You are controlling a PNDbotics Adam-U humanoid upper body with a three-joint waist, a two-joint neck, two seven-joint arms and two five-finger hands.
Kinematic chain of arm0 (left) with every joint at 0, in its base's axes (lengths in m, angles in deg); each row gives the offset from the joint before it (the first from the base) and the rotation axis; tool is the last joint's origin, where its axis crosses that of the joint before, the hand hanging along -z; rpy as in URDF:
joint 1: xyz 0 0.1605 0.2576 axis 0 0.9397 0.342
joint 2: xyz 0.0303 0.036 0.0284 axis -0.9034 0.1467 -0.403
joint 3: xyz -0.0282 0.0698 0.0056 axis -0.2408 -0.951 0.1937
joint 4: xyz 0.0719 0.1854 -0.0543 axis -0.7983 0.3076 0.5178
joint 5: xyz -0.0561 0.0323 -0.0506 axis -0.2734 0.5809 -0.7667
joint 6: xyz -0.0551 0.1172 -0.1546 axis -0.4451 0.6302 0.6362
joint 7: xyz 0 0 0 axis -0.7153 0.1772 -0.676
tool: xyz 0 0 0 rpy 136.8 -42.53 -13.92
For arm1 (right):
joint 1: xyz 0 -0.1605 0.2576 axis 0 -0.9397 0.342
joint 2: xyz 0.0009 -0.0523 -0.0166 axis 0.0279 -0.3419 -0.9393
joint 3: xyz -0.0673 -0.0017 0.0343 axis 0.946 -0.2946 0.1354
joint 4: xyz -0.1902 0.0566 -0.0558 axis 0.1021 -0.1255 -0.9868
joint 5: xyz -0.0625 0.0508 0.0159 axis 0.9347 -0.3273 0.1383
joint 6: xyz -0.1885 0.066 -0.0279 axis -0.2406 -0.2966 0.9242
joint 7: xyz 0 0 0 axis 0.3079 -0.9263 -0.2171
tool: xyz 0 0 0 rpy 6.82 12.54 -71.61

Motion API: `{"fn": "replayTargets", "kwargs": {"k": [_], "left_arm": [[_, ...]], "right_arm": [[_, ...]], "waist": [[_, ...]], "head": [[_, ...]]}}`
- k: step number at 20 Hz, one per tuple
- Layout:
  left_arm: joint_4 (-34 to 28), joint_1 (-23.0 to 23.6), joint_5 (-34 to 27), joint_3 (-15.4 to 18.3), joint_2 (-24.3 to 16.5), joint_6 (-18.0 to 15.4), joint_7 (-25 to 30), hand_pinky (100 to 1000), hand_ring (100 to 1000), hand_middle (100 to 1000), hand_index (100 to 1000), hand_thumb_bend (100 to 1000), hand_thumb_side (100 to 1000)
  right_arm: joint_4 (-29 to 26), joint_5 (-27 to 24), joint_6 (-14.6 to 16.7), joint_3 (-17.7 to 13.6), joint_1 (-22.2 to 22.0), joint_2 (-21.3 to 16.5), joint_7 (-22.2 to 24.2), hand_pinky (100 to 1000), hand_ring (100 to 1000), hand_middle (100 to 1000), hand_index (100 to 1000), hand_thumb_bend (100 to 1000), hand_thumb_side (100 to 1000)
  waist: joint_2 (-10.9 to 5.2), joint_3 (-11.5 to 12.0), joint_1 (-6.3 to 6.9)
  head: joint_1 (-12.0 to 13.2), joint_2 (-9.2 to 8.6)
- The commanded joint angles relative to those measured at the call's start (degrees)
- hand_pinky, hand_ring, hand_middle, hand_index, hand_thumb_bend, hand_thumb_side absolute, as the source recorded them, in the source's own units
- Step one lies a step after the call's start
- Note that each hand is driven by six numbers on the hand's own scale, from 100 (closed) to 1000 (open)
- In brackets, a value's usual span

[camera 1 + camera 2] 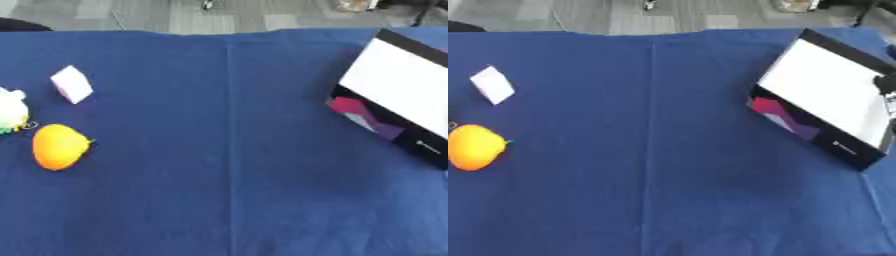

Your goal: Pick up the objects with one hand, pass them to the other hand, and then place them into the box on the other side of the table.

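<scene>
Lying on the blue tablecloth [227, 150], the objects are all bunched at the robot's left, well apart from the box [824, 95], which sits askew toward the right edge of the cloth. The box is black-walled with a white floor, and its near wall carries a magenta and grey pattern.

Taking the box as the mark: the orange fruit-shaped object [59, 146] lies far across the cloth from it, at about the level of the box's near corner. A small white block [72, 84] stands just beyond the orange one, tilted on the cloth and apart from it. A white rounded toy with a bit of green [10, 115] shows at the left margin in the left eye view, just beside the orange object; whether they touch I cannot tell.

Of the robot's right hand [887, 84] only a dark sliver shows, at the right margin over the box's far end in the right eye view. Whether its fingers are spread or curled I cannot tell, and nothing is seen in it. Nothing lies inside the box.
</scene>
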Motion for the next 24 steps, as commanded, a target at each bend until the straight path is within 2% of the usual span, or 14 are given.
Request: {"fn": "replayTargets", "kwargs": {"k": [1,8,14,18,24], "left_arm": [[4.3,-3.7,6.4,-0.7,-2.3,-0.9,6.2,850,942,792,921,642,483],[12.8,-11.0,18.7,-1.7,0.0,-4.5,17.8,885,942,817,920,742,432],[19.3,-15.6,28.3,-1.2,3.3,-7.2,25.2,899,936,822,892,798,377],[21.6,-17.3,33.6,-0.8,4.7,-8.5,28.3,910,931,827,893,846,281],[24.6,-18.0,40.7,0.8,5.8,-8.4,28.8,919,927,833,890,863,229]], "right_arm": [[-1.2,-0.1,0.2,-0.1,0.2,-2.3,0.3,1000,1000,1000,1000,100,579],[-1.2,0.0,0.2,0.3,0.3,-2.6,0.7,1000,1000,1000,1000,100,579],[-1.2,0.4,0.1,0.7,0.5,-2.5,1.0,1000,1000,1000,1000,100,581],[-1.2,0.6,0.2,0.9,0.8,-2.4,1.1,1000,1000,1000,1000,100,581],[-1.2,0.8,0.1,1.1,1.0,-2.3,1.3,1000,1000,1000,1000,100,582]], "waist": [[-1.12,-0.1,0.69],[-1.08,-0.1,0.76],[-0.54,-0.4,0.66],[-0.21,-0.6,0.51],[0.17,-0.7,0.53]], "head": [[0.6,0.32],[2.0,0.32],[2.9,0.12],[3.6,-0.31],[5.0,-0.74]]}}
